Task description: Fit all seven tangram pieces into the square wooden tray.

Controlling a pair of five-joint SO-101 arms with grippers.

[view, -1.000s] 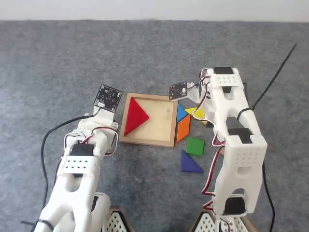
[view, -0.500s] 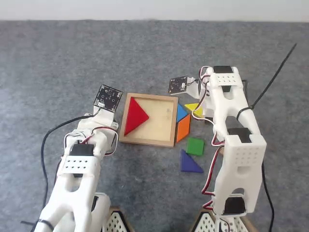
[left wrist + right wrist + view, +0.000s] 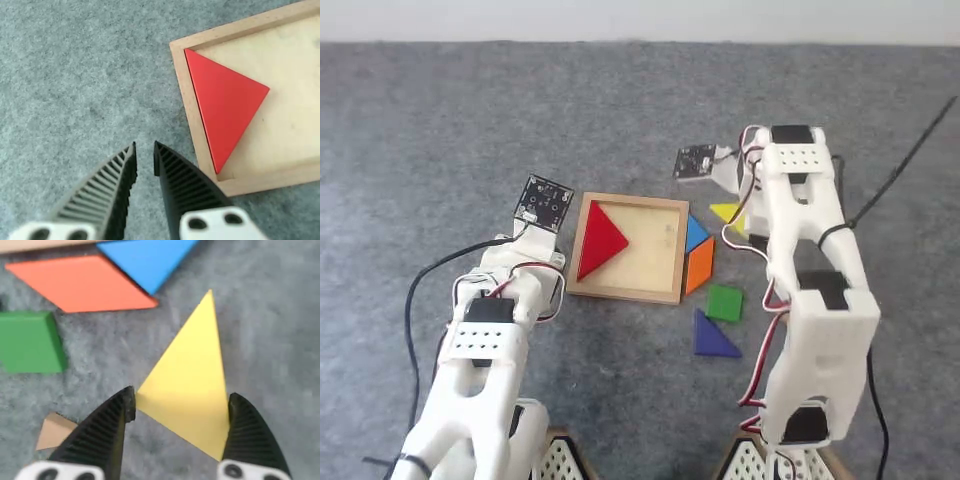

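Tray with red triangle inside, flat against one wall.

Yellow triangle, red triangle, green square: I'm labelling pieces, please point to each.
yellow triangle (image 3: 189,382), right wrist view, centre of face.
red triangle (image 3: 223,103), left wrist view, centre of face.
green square (image 3: 725,302), high view, centre of top.

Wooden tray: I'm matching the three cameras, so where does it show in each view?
High view: wooden tray at centre, between the arms.
Left wrist view: one corner of the wooden tray, holding the red triangle.
Right wrist view: a strip of its rim at the picture's edge, beyond the orange parallelogram.
Shared landmark: the grey mat; the high view also shows both pieces.
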